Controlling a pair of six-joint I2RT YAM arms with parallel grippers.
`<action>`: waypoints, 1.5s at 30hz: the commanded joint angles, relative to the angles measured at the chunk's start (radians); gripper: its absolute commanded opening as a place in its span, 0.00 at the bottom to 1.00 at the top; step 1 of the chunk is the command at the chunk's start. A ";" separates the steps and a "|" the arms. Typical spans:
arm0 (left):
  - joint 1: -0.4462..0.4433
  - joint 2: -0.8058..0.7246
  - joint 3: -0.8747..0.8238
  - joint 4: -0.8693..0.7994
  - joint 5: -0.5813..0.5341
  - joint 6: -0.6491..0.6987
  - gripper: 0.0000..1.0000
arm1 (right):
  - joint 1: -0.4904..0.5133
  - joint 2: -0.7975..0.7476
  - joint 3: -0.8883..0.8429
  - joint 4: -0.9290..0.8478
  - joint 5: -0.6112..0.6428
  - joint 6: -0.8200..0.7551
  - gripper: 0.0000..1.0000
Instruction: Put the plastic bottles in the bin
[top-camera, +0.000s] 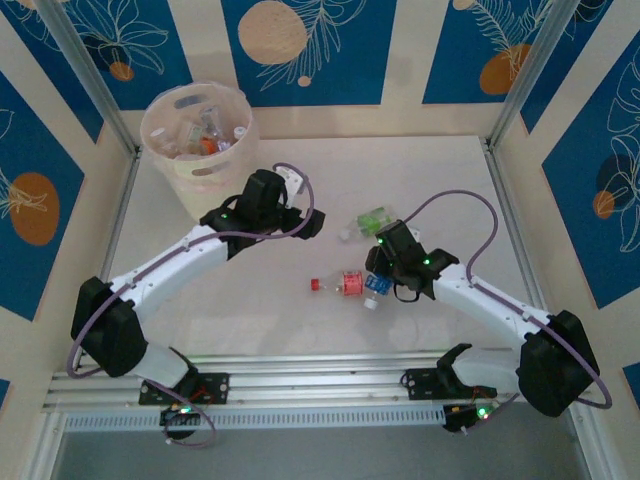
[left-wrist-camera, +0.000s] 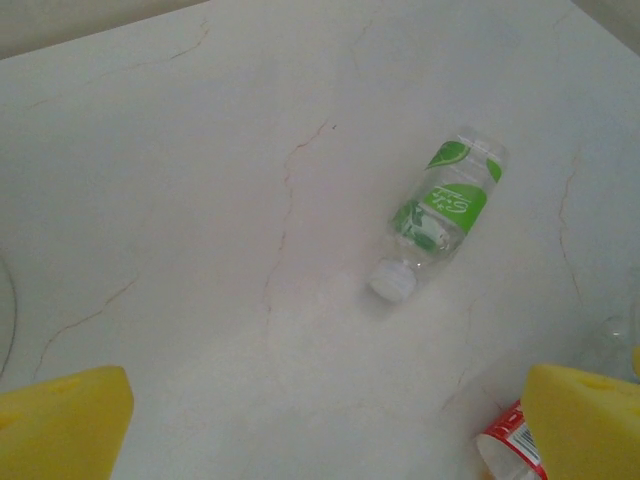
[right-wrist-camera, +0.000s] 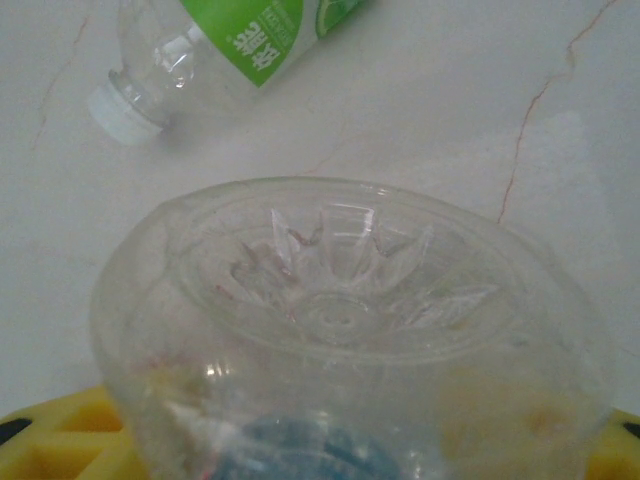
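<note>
The bin (top-camera: 190, 168), a pale translucent bucket, stands at the far left with several bottles inside. Two plastic bottles lie on the table. The green-labelled one (top-camera: 368, 220) (left-wrist-camera: 445, 215) (right-wrist-camera: 230, 45) has a white cap. The red-labelled one (top-camera: 340, 284) (left-wrist-camera: 508, 447) lies in the middle. Held up beside it is a clear blue-labelled one (top-camera: 376, 286), whose ribbed base (right-wrist-camera: 345, 300) looms close in the right wrist view. My right gripper (top-camera: 386, 264) (right-wrist-camera: 340, 450) is shut on that blue-labelled bottle. My left gripper (top-camera: 303, 220) (left-wrist-camera: 325, 430) hovers open over bare table, left of the green bottle.
Metal frame posts and patterned walls close in the table on three sides. An aluminium rail (top-camera: 320, 385) runs along the near edge by the arm bases. Bare table (top-camera: 440, 170) lies at the far right, behind the bottles.
</note>
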 joint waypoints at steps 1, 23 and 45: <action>-0.009 -0.022 -0.009 -0.010 -0.010 -0.011 1.00 | 0.006 0.008 -0.012 0.015 0.057 0.023 0.59; -0.011 -0.067 -0.027 -0.004 0.093 -0.051 0.99 | 0.004 0.011 0.041 0.012 0.061 0.004 0.60; -0.017 -0.117 -0.148 0.063 0.510 -0.209 0.83 | -0.127 0.013 0.288 0.133 -0.215 0.039 0.59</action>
